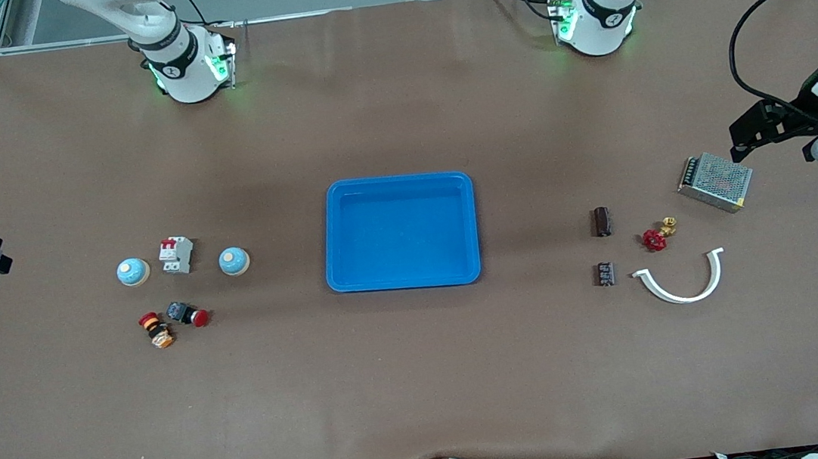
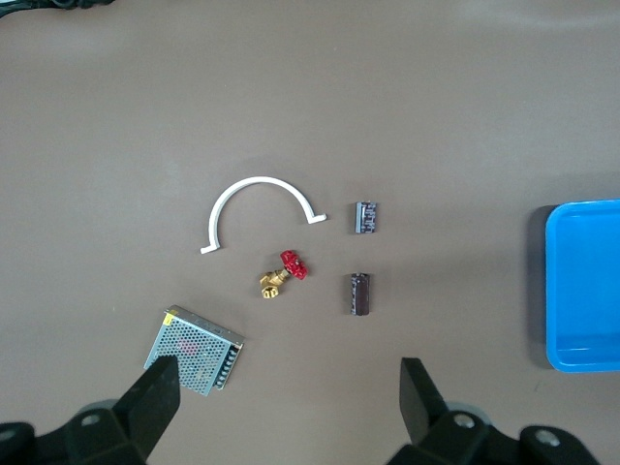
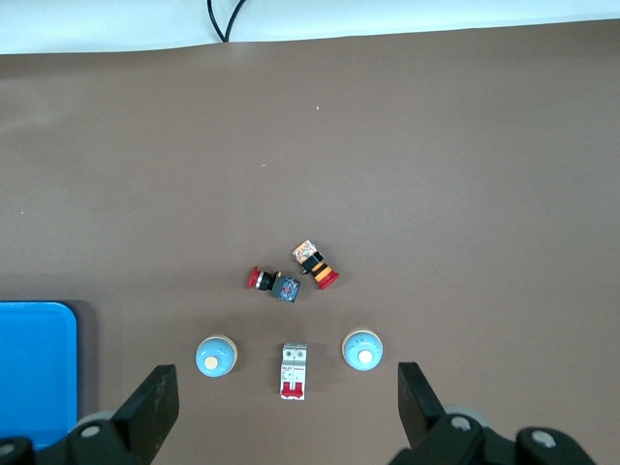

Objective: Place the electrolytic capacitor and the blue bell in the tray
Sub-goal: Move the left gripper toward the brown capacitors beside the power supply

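Front view, tray (image 1: pixel 395 185) mid-table, parts grouped toward both ends

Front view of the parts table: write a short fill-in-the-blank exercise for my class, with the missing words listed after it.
1. The blue tray holds ____ parts.
2. The white breaker stands between two blue ____.
3. The left tool hangs with its fingers ____, as does the right tool.
4. The number of dark capacitors lying toward the left arm's end is ____.

Missing words: no; bells; open; two
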Available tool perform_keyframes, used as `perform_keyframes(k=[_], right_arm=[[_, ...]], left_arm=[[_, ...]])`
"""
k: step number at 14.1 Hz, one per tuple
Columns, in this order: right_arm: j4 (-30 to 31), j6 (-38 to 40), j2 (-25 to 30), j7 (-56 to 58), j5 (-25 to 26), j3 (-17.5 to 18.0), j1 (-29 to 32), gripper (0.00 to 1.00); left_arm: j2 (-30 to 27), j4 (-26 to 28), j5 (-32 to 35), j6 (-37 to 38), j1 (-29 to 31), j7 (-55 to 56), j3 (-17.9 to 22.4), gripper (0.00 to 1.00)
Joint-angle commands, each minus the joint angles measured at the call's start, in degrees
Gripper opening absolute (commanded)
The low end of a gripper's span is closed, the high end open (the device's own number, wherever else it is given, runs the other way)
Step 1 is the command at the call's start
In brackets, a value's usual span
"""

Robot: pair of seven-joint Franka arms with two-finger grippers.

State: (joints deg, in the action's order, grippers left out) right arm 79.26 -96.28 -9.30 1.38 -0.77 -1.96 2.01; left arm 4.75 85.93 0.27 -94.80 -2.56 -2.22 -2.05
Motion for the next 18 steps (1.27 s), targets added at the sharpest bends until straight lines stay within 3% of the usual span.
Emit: perform_keyframes(k=[1,7,11,14,16,18], right_arm=[[-0.25,0.74,0.51,0.12,0.50,0.20,0.10,1.00],[-0.16,0.74,0.43,0.12,0.42,0.12,0.45,1.00],[0.80,5.56,0.08,0.12,0.42,0.11,0.10,1.00],[1.94,7.34,-1.15,-0.24,0.59,0.11,-0.96,1.00],[3.78,4.54,-1.94,0.73,2.16,0.11,-0.52,1.00],[6.59,1.11,-2.21,4.41,7.42,0.11,-1.04,1.00]], left_arm=[[0.00,-0.59,-0.35,0.76,0.18,-0.32,-0.15,1.00],[0.61,1.34,-0.26,1.64,-0.35,-0.06,-1.20,1.00],[0.88,2.75,-3.43,2.08,-0.34,8.70,-1.29,1.00],[1.32,3.89,-2.90,1.82,-0.17,8.02,-1.73,1.00],[0.79,7.22,-2.73,-0.72,-0.17,7.94,-2.60,1.00],[-1.92,14.67,-1.59,-8.25,0.09,8.02,-4.27,1.00]])
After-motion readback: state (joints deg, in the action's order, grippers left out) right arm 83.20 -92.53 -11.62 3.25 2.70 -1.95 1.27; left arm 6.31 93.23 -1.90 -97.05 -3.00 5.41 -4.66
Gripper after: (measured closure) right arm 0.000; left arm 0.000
